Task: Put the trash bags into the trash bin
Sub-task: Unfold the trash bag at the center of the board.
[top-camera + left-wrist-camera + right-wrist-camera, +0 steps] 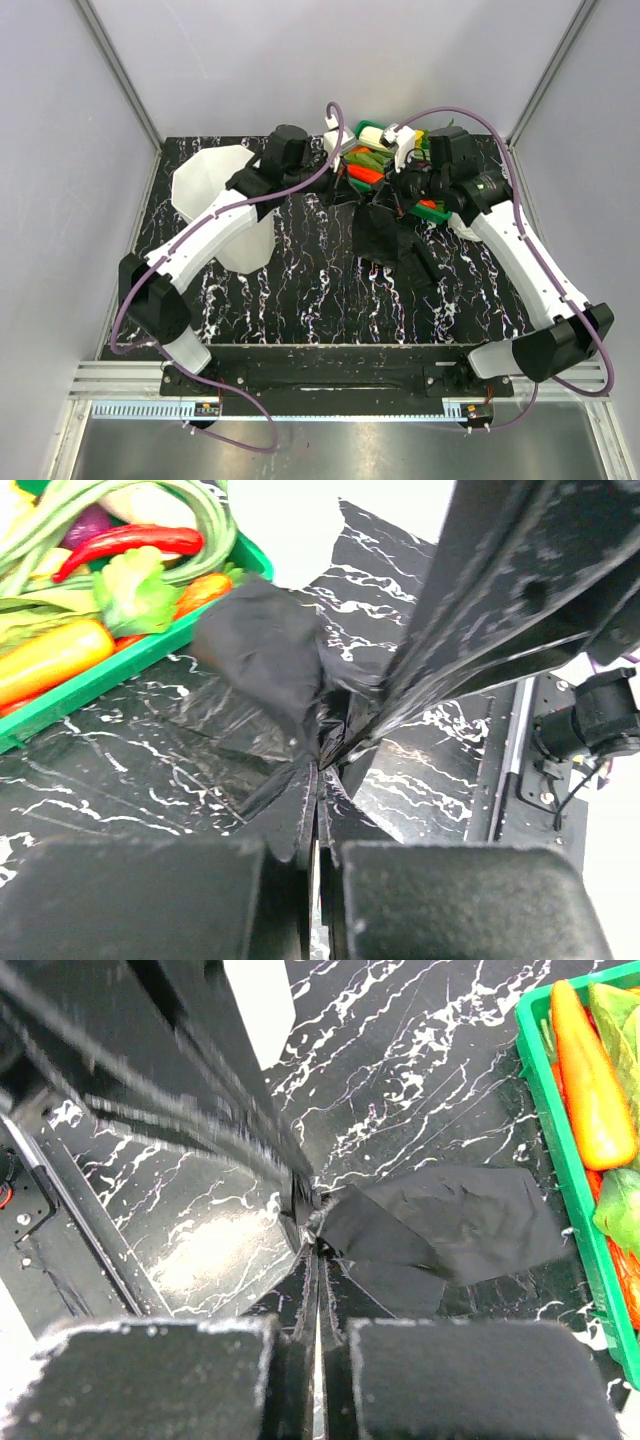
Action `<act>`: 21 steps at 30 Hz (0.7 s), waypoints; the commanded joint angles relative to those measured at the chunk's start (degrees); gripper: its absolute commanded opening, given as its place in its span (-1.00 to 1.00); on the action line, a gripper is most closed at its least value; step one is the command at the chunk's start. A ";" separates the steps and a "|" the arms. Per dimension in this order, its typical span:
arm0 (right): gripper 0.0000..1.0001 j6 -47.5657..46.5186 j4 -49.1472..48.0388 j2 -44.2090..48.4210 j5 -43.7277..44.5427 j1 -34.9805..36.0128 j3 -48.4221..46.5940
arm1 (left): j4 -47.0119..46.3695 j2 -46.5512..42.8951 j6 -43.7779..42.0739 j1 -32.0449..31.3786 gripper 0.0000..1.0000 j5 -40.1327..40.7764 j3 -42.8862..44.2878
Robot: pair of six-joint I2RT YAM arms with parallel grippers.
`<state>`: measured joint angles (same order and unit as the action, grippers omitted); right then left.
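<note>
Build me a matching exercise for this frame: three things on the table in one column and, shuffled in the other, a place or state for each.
Things:
1. trash bin
2. trash bag
3. green tray

Places or states:
A. pinched by the left gripper and the right gripper, both shut on it
B. holds vegetables, at the far edge
C. translucent white, on the left of the table

Pairs: 1-C, 2-A, 3-B
</note>
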<state>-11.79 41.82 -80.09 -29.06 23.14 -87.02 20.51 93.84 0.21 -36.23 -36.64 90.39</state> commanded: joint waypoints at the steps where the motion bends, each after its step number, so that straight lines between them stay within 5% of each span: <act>1: -1.00 -2.18 0.10 3.28 0.50 -1.60 0.19 | -1.88 -3.40 -1.00 3.09 -1.00 -0.71 1.02; 21: -1.00 -5.34 3.35 4.77 8.57 -7.14 -0.78 | 2.07 -5.78 -4.68 11.00 -1.00 -0.45 3.38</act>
<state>-15.40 44.25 -77.62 -24.43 17.45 -86.54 21.45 90.32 -2.07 -27.24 -36.64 89.76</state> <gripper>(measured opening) 0.009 0.013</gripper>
